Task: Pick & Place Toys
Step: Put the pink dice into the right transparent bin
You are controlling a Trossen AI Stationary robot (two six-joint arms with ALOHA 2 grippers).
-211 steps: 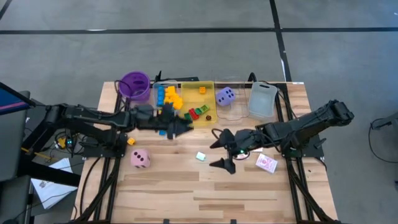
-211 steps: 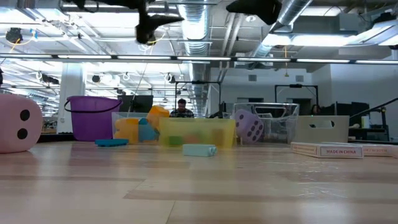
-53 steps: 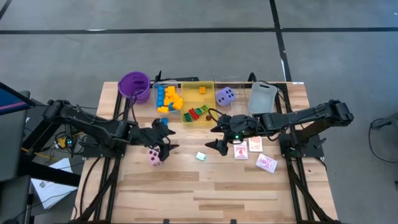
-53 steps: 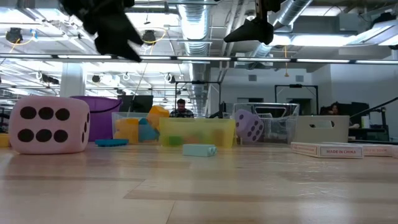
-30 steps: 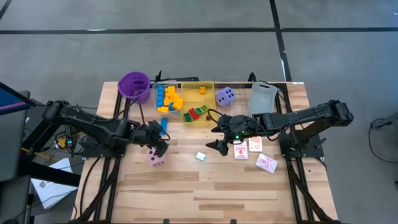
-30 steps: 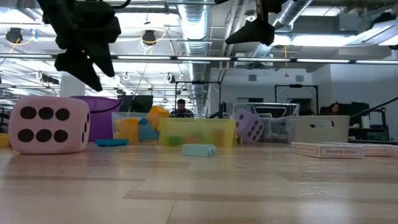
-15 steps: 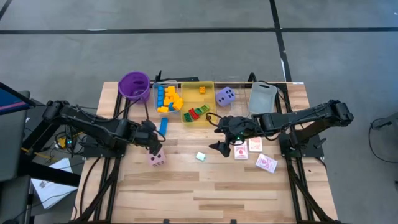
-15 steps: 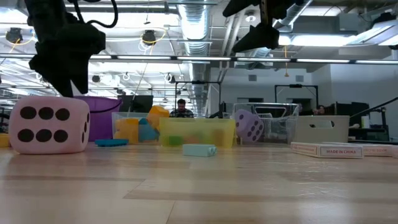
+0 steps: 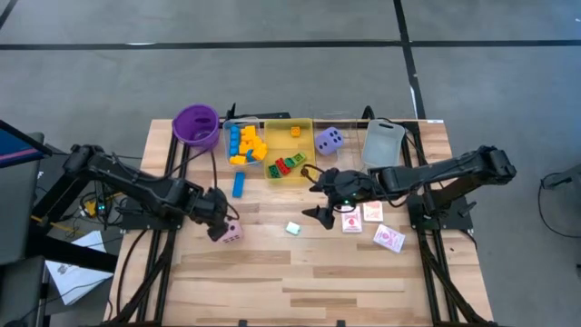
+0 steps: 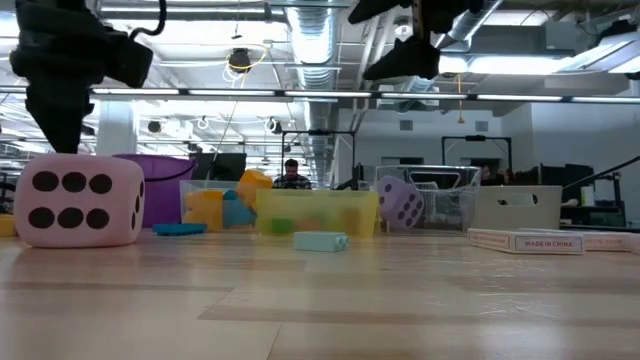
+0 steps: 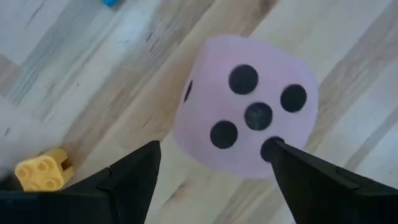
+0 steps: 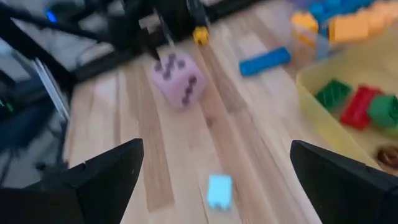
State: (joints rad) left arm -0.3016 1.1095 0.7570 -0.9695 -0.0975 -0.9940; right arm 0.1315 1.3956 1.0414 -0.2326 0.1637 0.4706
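wooden table [image 9: 300,272] — pink die [image 9: 230,232], ducted ceiling [image 10: 320,40] behind

The die [image 9: 231,232] near the worktop's left edge is pale pink with black dots; the die [image 9: 329,139] by the far edge is purple with dark dots. The cup [image 9: 196,123] is purple, one tray [image 9: 307,145] yellow. Blocks [image 9: 246,143] are yellow, blue and orange; a long block [image 9: 238,184] is blue. Cards [image 9: 388,238] are red-patterned.

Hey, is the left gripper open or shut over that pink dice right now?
Open. The left gripper hangs above the pink dice, a finger on each side, neither visibly touching it.
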